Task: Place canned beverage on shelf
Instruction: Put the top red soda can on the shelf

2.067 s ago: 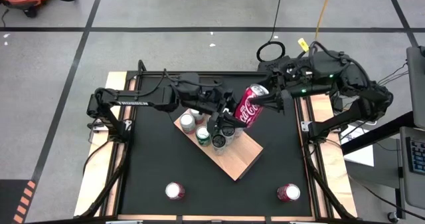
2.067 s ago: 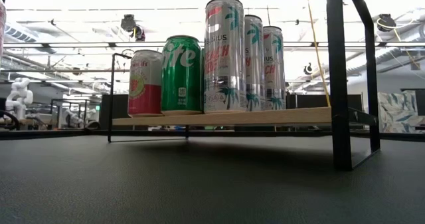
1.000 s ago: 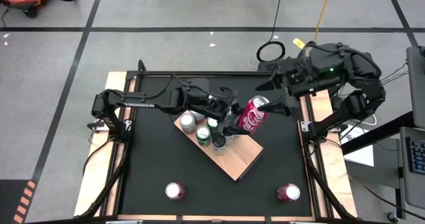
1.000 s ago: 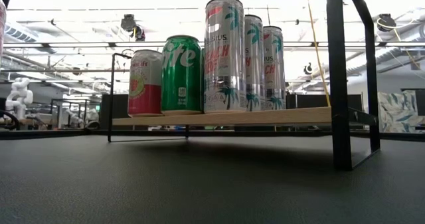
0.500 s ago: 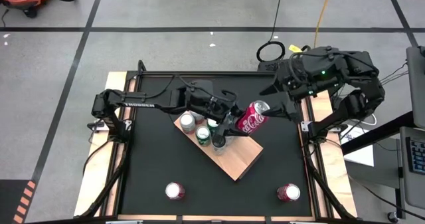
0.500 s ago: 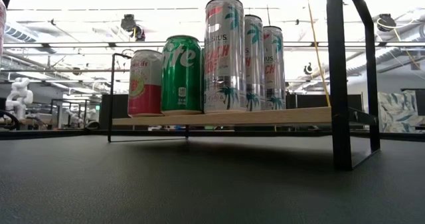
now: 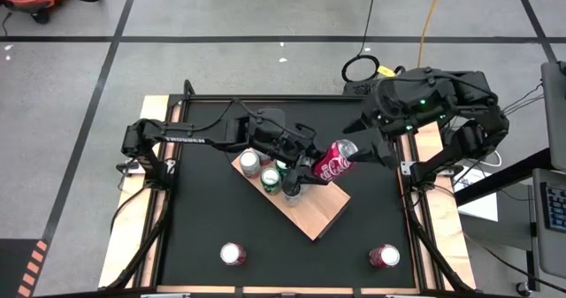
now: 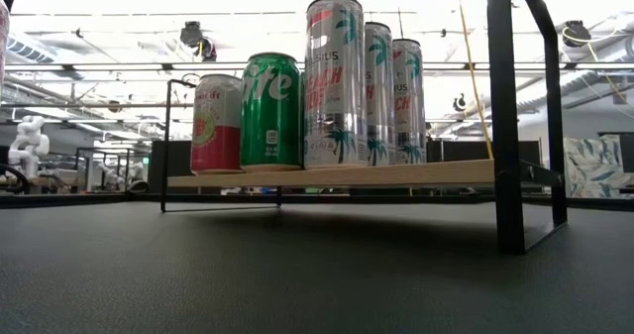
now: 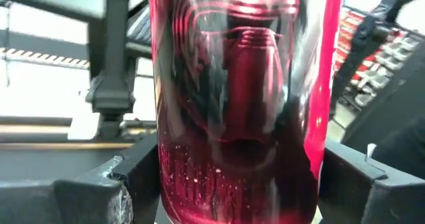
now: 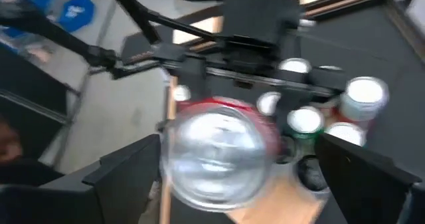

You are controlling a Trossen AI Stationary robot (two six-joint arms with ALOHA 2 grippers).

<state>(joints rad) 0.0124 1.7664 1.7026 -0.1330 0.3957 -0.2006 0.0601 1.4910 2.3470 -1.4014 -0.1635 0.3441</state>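
A red can hangs tilted above the far end of the shelf, a tan board set slantwise on the black table. My left gripper reaches in from the table's left and is shut on the can. My right gripper stands open just beyond the can's silver top, its fingers on either side without touching. Several cans stand upright on the shelf in the low view: a pink one, a green one and tall silver ones. My left gripper pinches the red can's side wall between its two fingers, one on each side of the can, lying across it. It comes nearly level from the table's left. The can is lifted clear, tilted with its top toward my right gripper.
Two more cans stand on the black table near its front edge, one left of centre and one at the right. The cans on the shelf crowd its far-left end; its near-right half is bare board.
My left gripper has tipped downward a little, and the red can with it now hangs slightly lower over the shelf. My right gripper has also tipped downward and stays open by the can's top.
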